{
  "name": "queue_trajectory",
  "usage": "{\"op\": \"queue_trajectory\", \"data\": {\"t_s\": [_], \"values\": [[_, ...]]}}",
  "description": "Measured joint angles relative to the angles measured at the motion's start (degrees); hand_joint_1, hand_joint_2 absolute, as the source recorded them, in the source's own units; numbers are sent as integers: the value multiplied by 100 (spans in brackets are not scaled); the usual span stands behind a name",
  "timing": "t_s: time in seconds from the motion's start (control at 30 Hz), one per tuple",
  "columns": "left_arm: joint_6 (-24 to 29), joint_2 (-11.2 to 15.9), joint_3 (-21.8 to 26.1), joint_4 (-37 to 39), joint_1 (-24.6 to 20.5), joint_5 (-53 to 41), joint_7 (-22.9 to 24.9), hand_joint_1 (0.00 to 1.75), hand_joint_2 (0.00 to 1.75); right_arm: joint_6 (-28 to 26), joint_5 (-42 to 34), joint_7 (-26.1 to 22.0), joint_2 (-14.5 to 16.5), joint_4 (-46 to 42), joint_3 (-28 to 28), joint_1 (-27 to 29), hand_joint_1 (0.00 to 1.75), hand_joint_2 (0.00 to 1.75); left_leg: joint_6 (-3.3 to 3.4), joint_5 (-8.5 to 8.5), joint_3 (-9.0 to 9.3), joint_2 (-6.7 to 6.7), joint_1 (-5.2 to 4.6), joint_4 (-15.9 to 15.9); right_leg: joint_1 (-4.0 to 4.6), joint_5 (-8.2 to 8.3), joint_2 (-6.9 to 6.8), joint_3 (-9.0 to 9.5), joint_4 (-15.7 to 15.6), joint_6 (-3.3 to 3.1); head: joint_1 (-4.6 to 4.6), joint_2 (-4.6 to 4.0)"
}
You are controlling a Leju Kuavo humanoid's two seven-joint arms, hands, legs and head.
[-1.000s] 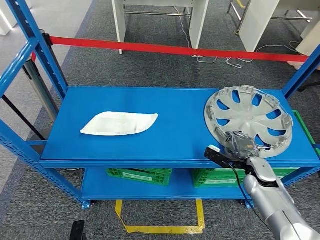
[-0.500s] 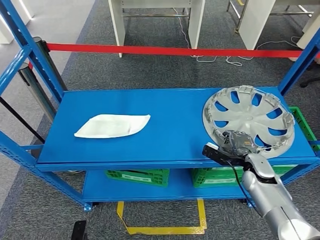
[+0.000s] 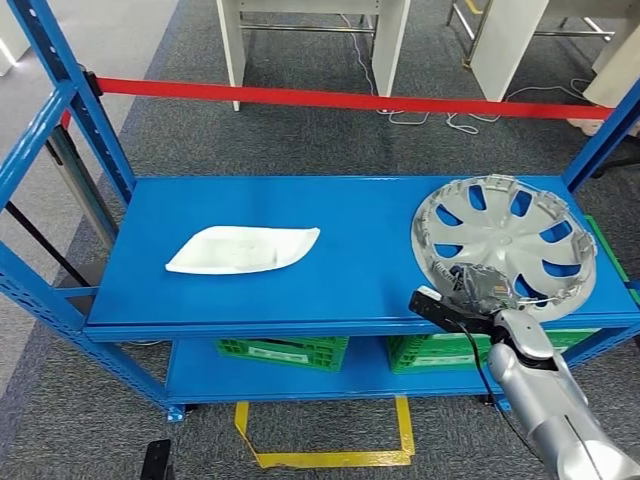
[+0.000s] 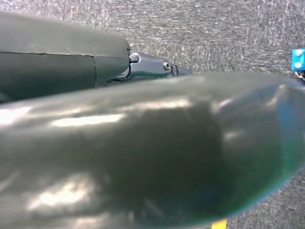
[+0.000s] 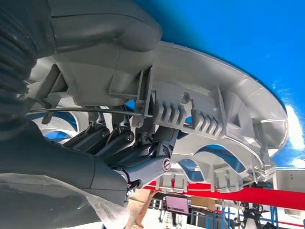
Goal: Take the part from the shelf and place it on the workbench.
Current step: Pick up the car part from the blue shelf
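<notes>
Silver hubcap [image 3: 504, 243] at the right end of the blue shelf [image 3: 355, 270], right hand [image 3: 483, 292] gripping its near rim, fingers [image 5: 107, 143] through the spokes, white plastic piece [image 3: 241, 249] well left of the hubcap

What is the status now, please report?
Right robot hand grips near rim of round silver plastic wheel cover, fingers through its openings. Cover on blue metal shelf. Flat white part lies apart, not blocking.
</notes>
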Motion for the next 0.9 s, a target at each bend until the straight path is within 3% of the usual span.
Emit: {"op": "queue_trajectory", "data": {"t_s": [0.03,0.07,0.17,0.23,0.33,0.4,0.47,0.53,0.57,0.6,0.63,0.7,0.73,0.87,0.9], "values": [[0,1,0,0,5,0,1,0,0,1,-1,-7,0,3,-3,0,175,175,2,1,-1,0,-4,1,0,31,0,-43,82,-7,1,0],[0,1,0,0,8,0,1,0,0,1,-2,-11,0,5,-4,-2,175,175,2,2,4,-2,-6,1,1,165,0,30,-66,-23,1,0],[-2,-5,0,0,-2,0,1,0,0,4,-2,-21,1,5,-2,-28,175,175,-24,-1,26,-13,-13,2,18,660,-3,623,-1237,-111,-2,0],[-2,-10,0,0,-12,0,0,0,0,10,-3,-26,6,5,4,-46,175,175,-92,0,33,-25,-11,-5,49,714,-8,797,-1598,-149,-5,0],[-2,-12,0,0,-12,-8,1,0,0,16,-4,-30,15,4,12,-62,175,175,-207,-8,44,-38,5,-12,50,770,-21,862,-1673,-211,-9,0],[-2,-9,0,0,-10,-16,0,0,0,20,-3,-30,26,4,16,-66,175,175,-256,-229,-73,-37,0,287,17,839,-43,923,-1743,-273,-25,0],[-2,-3,0,0,-3,-17,0,0,0,20,-2,-31,40,5,19,-62,175,175,-287,-606,-360,-35,4,980,14,856,-55,917,-1754,-302,-37,0],[-2,1,0,0,12,-21,0,0,0,6,1,-51,49,7,20,-56,175,175,-313,-750,-567,-35,9,1473,14,852,-55,915,-1752,-302,-38,0],[-2,4,0,0,18,-24,-1,0,0,-11,4,-69,50,7,21,-53,175,175,-320,-670,-553,-34,12,1445,12,850,-53,917,-1749,-298,-39,0],[-2,7,0,0,22,-28,-3,0,0,-35,13,-92,50,7,23,-50,175,175,-323,-492,-437,-34,18,1193,8,845,-51,920,-1742,-290,-39,0],[-2,13,0,0,23,-31,-6,0,0,-62,25,-114,50,4,30,-47,175,175,-325,-282,-256,-32,27,799,3,834,-48,921,-1726,-273,-39,0],[-8,17,0,1,19,-34,-16,0,0,-131,62,-147,50,-16,43,-43,175,175,-293,-47,36,-37,28,148,22,802,-35,891,-1667,-209,-40,0],[-13,19,0,2,21,-36,-21,0,0,-166,83,-156,49,-38,48,-37,175,175,-261,-25,92,-42,22,9,34,794,-26,873,-1643,-176,-39,0],[-44,15,3,2,33,-49,-27,0,0,-290,125,-182,20,-234,52,64,175,175,-97,-14,68,-37,16,-21,18,732,-3,788,-1562,-67,-29,0],[-51,14,4,2,28,-53,-28,0,0,-309,125,-192,8,-303,55,98,151,175,-62,2,58,-29,23,-32,11,610,-5,685,-1376,-45,-21,0]]}}
